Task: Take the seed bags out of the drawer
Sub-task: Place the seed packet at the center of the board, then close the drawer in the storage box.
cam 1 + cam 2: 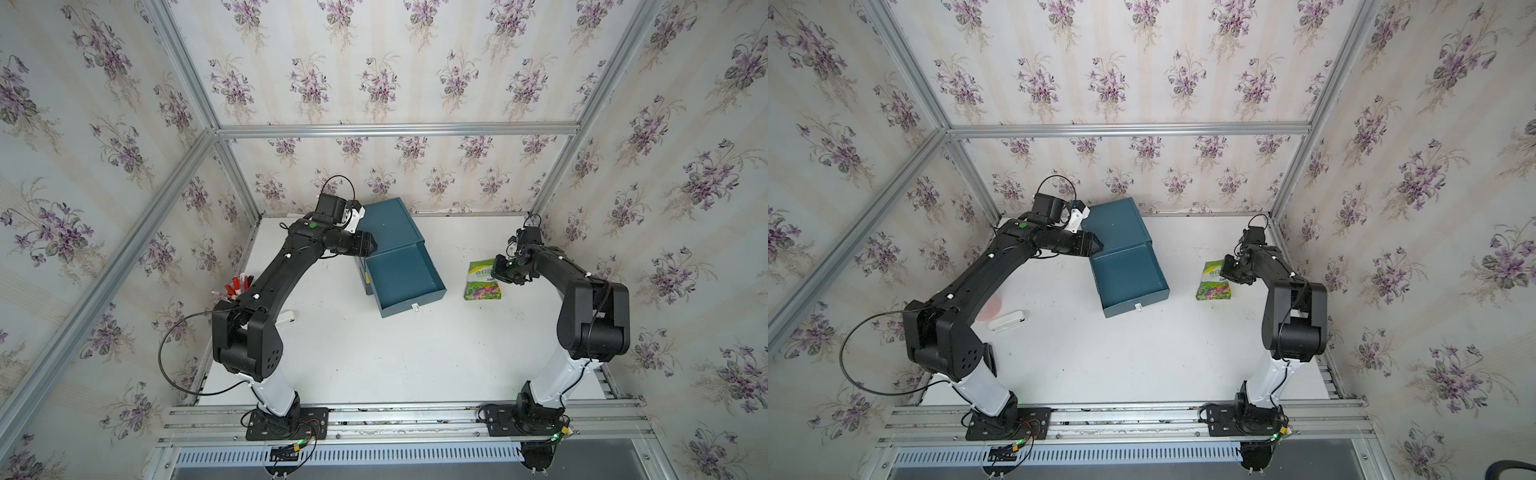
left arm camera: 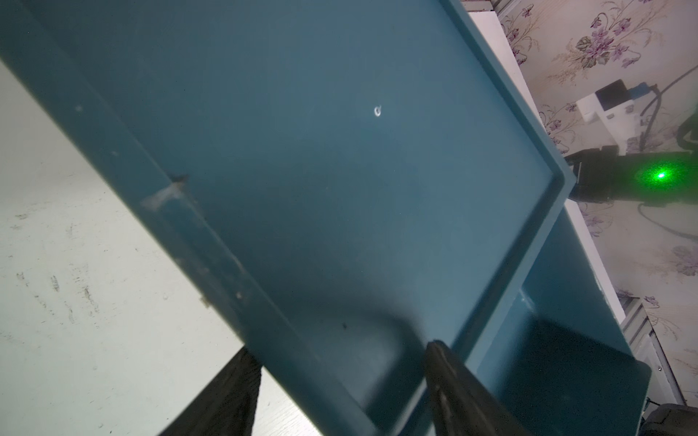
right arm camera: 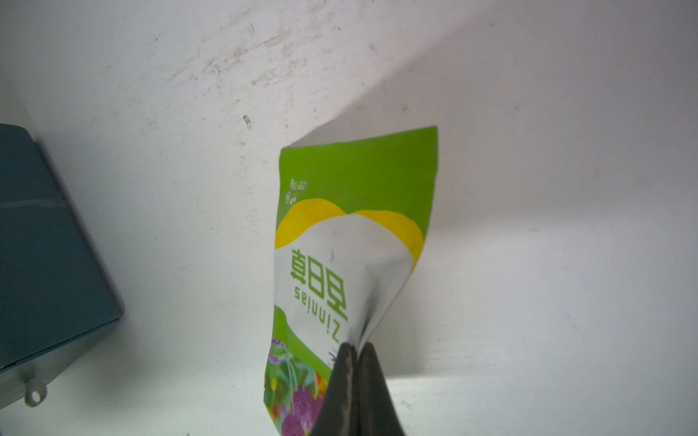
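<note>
1. Nearest the arms' bases lies the white, scuffed tabletop (image 1: 374,353). On it, in both top views, the teal metal drawer (image 1: 401,276) stands pulled out towards the bases, its small white pull tab (image 1: 414,307) at the front.
2. The part of the drawer floor that shows is bare, with no packet on it. The back of the drawer is hidden under its housing, so I cannot tell whether anything lies there.
3. Only one seed bag (image 1: 482,282) is in view, a flat glossy green-and-white packet with bold lettering and a flower photo. It is outside the drawer, off to the drawer's right and apart from it. I judge that this bag is already out and needs only to be let go. The other bags I cannot find in any view, so how much is left is uncertain.
4. The right gripper (image 3: 355,351) is pinched tight on that bag. In the right wrist view its fingers (image 3: 342,377) nip the side edge near the flower end and crease the foil there, while the green end stretches away from the tips. Whether the bag rests on the tabletop or hangs just above it is unclear.
5. Farther back, the left gripper (image 2: 340,347) is at the teal box-shaped cabinet (image 1: 388,226). Its fingers stand partly apart with the cabinet's front corner between them. Whether they press on it I cannot tell. No bag is near them.
</note>
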Motion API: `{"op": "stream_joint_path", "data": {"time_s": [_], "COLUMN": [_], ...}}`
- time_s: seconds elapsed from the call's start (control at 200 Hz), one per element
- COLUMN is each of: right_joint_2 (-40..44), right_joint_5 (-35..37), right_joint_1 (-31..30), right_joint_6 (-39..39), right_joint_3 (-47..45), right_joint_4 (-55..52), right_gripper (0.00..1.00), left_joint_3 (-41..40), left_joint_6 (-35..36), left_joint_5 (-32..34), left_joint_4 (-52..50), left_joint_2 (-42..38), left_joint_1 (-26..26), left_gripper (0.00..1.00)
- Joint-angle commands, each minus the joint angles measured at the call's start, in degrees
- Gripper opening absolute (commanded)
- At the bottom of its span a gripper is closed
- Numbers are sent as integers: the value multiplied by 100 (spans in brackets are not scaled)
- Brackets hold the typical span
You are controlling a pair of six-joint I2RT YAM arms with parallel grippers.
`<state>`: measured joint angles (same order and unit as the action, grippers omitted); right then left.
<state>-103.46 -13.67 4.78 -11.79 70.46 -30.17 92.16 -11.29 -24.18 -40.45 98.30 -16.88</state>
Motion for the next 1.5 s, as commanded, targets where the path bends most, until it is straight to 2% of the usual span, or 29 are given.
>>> {"op": "stream_joint_path", "data": {"time_s": [0.0, 0.185, 0.445, 0.759, 0.849, 1.034, 1.154, 1.309, 1.494], "right_joint_2": [-116, -313, -200, 463, 832, 1517, 1918, 2415, 2974], "right_joint_5": [304, 647, 730, 338, 149, -397, -686, -872, -933], "right_joint_1": [-3, 23, 32, 15, 6, -63, -227, -660, -1287], "right_joint_6": [37, 45, 27, 45, 82, 217, 273, 325, 208], "right_joint_3": [21, 109, 175, 50, -33, -128, -154, -177, -310], "right_joint_4": [23, -150, -194, -463, -566, -838, -1010, -1234, -1307], "right_gripper": [1, 14, 28, 43, 53, 81, 92, 97, 98], "left_joint_3": [17, 36, 31, 63, 82, 82, 78, 92, 118], "left_joint_6": [192, 188, 197, 207, 219, 241, 239, 239, 228], "left_joint_5": [40, 28, 19, 30, 38, 46, 41, 45, 32], "left_joint_4": [-183, -176, -192, -199, -226, -244, -247, -259, -272], "left_joint_2": [58, 83, 87, 110, 104, 101, 104, 104, 101], "left_joint_1": [-6, -4, -8, -3, -8, -8, -2, -8, -2], "left_gripper": [71, 71, 71, 71, 71, 71, 71, 71, 71]}}
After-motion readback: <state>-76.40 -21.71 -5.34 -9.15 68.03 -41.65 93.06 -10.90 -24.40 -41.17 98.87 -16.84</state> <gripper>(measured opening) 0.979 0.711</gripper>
